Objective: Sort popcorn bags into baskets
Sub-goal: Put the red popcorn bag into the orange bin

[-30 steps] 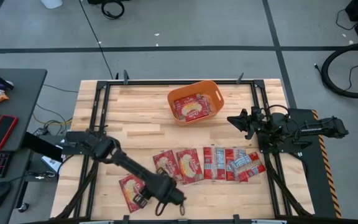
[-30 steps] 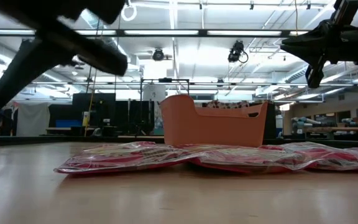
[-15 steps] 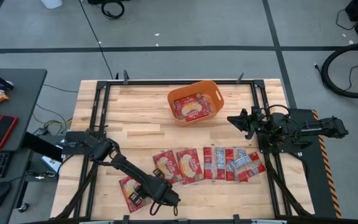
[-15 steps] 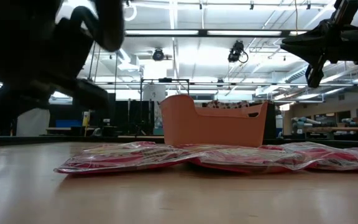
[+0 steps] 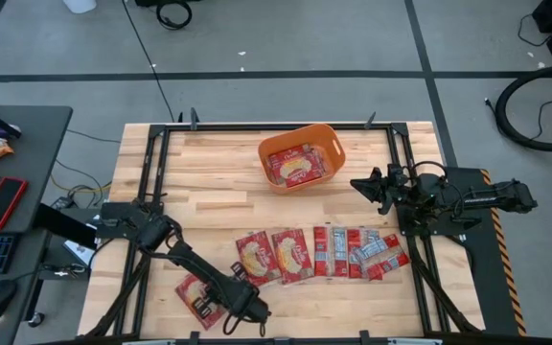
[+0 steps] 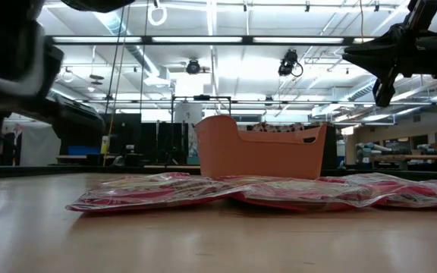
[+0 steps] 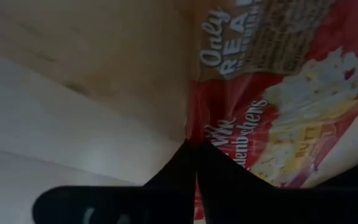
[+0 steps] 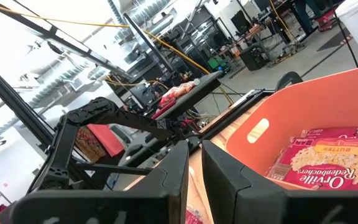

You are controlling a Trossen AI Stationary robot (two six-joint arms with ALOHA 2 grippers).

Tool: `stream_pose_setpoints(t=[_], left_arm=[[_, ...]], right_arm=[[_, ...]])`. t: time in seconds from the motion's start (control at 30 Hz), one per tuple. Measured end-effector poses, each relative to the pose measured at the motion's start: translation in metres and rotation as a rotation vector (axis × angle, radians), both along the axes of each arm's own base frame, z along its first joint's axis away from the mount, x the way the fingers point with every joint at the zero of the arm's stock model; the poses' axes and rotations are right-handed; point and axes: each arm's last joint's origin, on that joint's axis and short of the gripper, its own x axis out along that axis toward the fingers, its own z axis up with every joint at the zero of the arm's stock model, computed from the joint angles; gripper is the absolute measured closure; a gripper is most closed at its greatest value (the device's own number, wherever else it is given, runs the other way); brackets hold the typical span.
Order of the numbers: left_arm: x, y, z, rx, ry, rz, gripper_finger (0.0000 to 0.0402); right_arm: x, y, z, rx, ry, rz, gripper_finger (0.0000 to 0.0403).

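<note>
Moved: our left end effector (image 5: 230,311) has slid down onto the lone popcorn bag (image 5: 197,292), nearside of the basket (image 5: 301,158).
Grip: fingers pressed together at its edge.
Risk: we might skid it off the desk (image 5: 209,177).

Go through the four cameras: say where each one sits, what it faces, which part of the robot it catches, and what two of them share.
High: overhead, straight down on the table; both arms, left gripper over a lone popcorn bag.
Low: at tabletop level, facing the orange basket; arms enter from above.
Left wrist: close above that lone popcorn bag; own fingers.
Right wrist: faces the orange basket; own fingers.
Shared: high and right wrist both show bags inside the basket.
</note>
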Motion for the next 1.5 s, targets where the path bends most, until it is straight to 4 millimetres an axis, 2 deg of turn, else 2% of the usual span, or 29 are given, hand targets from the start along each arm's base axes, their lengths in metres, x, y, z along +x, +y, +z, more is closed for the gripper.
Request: stream_pose_setpoints(t=[0.17, 0.47, 0.77, 0.93, 1.1, 1.3, 1.5], left_arm=[[0.007, 0.010, 0.008, 0.014, -0.018, 0.056, 0.0397], [0.025, 0.061, 0.074, 0.083, -0.236, 0.230, 0.0400], [0.065, 0.111, 0.141, 0.102, -0.541, 0.346, 0.0400], [0.087, 0.155, 0.169, 0.159, -0.733, 0.542, 0.0401], [0.105, 0.208, 0.187, 0.166, -0.903, 0.798, 0.0401], [0.113, 0.270, 0.193, 0.211, -1.022, 1.033, 0.0401], [0.116, 0.318, 0.199, 0.218, -1.134, 1.149, 0.0400]], right_arm=[[0.000, 0.000, 0.000, 0.000, 0.000, 0.000, 0.0351], [0.000, 0.000, 0.000, 0.000, 0.000, 0.000, 0.0351], [0.000, 0.000, 0.000, 0.000, 0.000, -0.001, 0.0351], [0.000, 0.000, 0.000, 0.000, 0.000, -0.001, 0.0351], [0.000, 0.000, 0.000, 0.000, 0.000, -0.001, 0.0351], [0.000, 0.000, 0.000, 0.000, 0.000, -0.001, 0.0351], [0.000, 0.000, 0.000, 0.000, 0.000, -0.001, 0.0351]])
